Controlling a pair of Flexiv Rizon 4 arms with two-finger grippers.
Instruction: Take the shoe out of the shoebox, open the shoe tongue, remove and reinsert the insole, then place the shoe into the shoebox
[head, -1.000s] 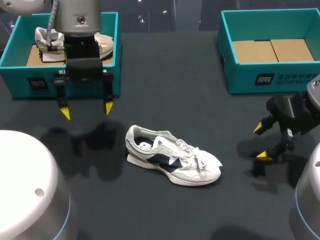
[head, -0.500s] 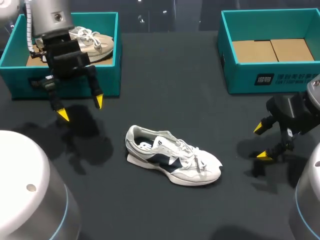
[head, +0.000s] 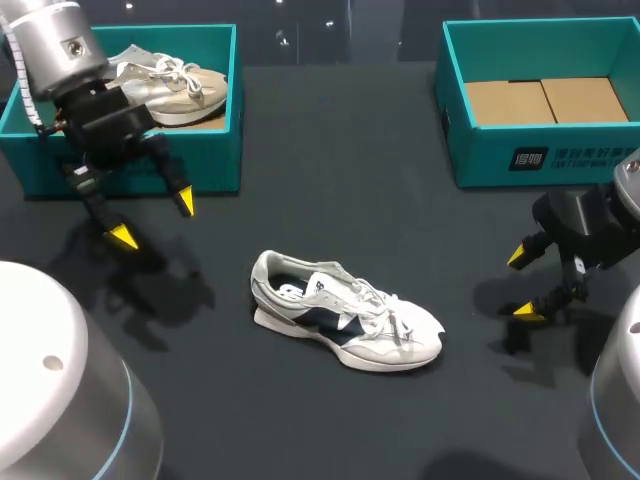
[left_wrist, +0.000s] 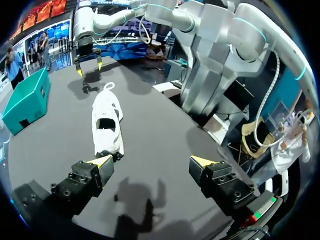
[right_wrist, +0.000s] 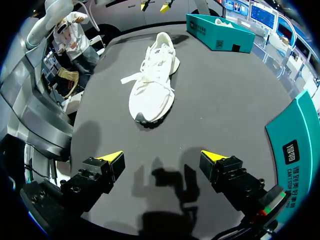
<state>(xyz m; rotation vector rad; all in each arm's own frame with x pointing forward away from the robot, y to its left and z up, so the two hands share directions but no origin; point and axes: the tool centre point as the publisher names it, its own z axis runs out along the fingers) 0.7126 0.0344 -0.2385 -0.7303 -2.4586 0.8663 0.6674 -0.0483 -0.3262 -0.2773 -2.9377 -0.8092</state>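
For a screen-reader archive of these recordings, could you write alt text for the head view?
A white and navy shoe sits on the dark table between two open grippers. The left gripper hangs by the left shoebox, teal, which holds a second shoe; the right gripper is near the empty right shoebox.

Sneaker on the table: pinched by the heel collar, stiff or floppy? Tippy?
The sneaker probably stays put: it rests flat on its wide sole. Its fabric upper looks soft, so a collar pinch would likely buckle it and let the toe droop. The loose laces may snag.
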